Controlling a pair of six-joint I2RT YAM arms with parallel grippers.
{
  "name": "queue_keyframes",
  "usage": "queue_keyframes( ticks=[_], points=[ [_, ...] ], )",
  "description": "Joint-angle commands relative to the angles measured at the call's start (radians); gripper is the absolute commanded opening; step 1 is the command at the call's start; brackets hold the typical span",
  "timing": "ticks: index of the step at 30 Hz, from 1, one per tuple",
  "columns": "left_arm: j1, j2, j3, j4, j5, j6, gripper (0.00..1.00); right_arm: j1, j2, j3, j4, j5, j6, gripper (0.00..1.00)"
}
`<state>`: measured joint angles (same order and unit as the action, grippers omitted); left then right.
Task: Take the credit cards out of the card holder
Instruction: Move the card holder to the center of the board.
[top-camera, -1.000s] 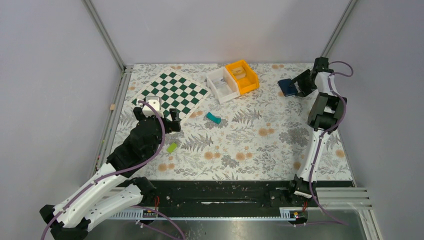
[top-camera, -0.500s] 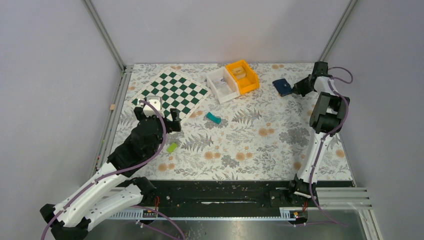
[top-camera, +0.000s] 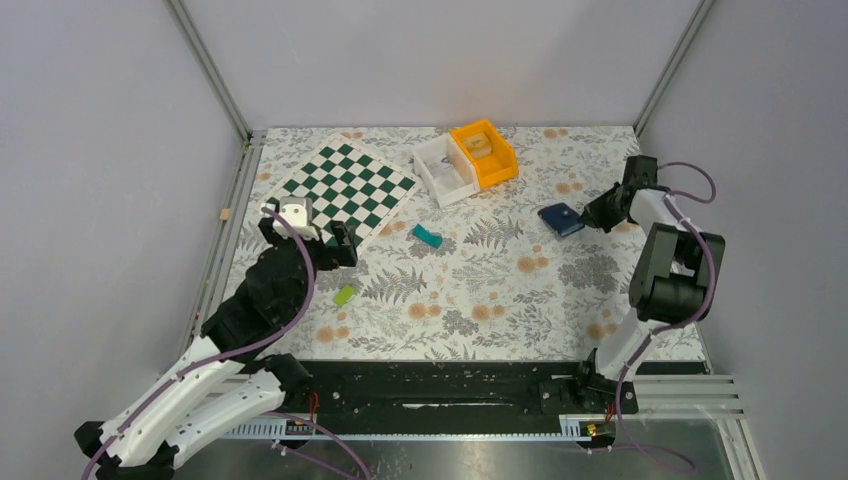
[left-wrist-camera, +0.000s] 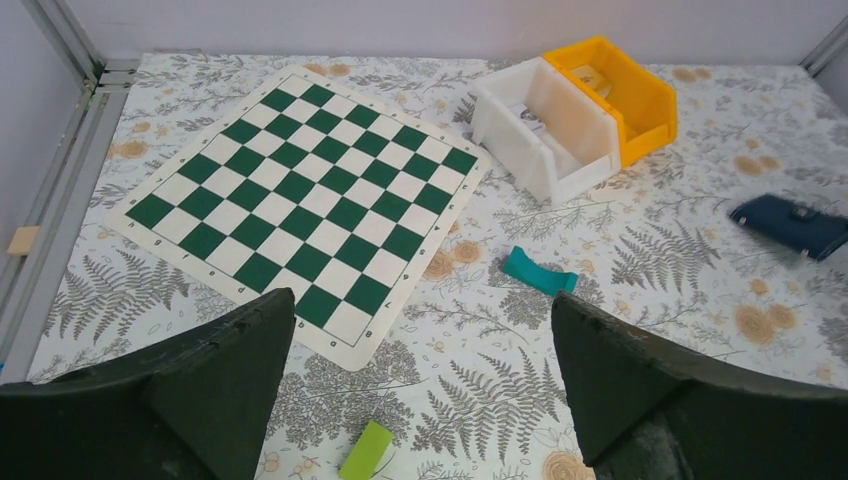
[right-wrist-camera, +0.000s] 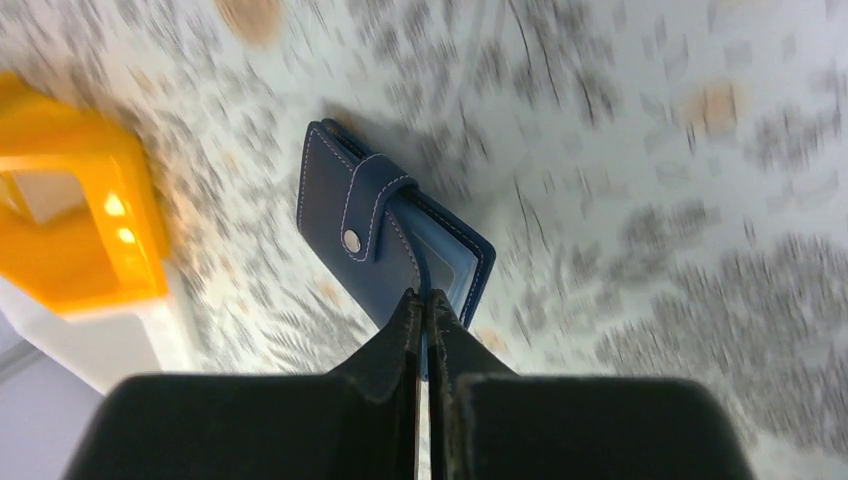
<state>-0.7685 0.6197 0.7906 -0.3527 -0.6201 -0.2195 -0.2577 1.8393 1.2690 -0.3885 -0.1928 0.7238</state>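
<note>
Right pincer (top-camera: 588, 218): clenched, the two fingers pressed nearly together on the near edge of the card holder (top-camera: 561, 219).
Right pincer, wrist view (right-wrist-camera: 422, 300): only a thin slit is left between the fingers, and the card holder (right-wrist-camera: 365, 215) edge is caught in that slit.
Left pincer (top-camera: 304, 238): released, spread wide, nothing held or touched.
Left pincer, wrist view (left-wrist-camera: 422, 302): the two dark fingers are seen at the lower corners, well apart, over the near edge of the chessboard (left-wrist-camera: 300, 205).
Card holder, place: on the right side of the bench (top-camera: 500, 290), right of the orange bin (top-camera: 484, 152) and nearer than it, well apart from both bins.
Card holder, state: folded, the snap tab laid over the cover with its stud seen.
Card holder, contact with the bench: it cannot be told whether it rests or is lifted.
Shown by the right wrist view only: white stitching, the stud, and a paler blue layer at the open edge; whether that layer is a card cannot be told.
Shown by the left wrist view only: the card holder (left-wrist-camera: 790, 225) as a blurred dark shape at the far right.
Shown by the top view only: both arms together.
Other things: white bin (top-camera: 445, 170) beside the orange bin, teal block (top-camera: 428, 236), green block (top-camera: 344, 295).
</note>
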Motion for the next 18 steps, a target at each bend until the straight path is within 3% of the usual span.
queue_keyframes(
  ticks=[1, 8, 18],
  points=[
    [-0.005, -0.048, -0.008, 0.023, 0.043, -0.025, 0.99, 0.045, -0.209, -0.176, 0.009, 0.041, -0.037, 0.00],
    [-0.019, -0.053, 0.009, -0.006, 0.076, -0.050, 0.99, 0.267, -0.472, -0.409, -0.041, 0.137, -0.020, 0.00],
    [-0.025, -0.049, 0.023, -0.020, 0.110, -0.074, 0.99, 0.725, -0.657, -0.635, -0.049, 0.270, 0.236, 0.00]
  ],
)
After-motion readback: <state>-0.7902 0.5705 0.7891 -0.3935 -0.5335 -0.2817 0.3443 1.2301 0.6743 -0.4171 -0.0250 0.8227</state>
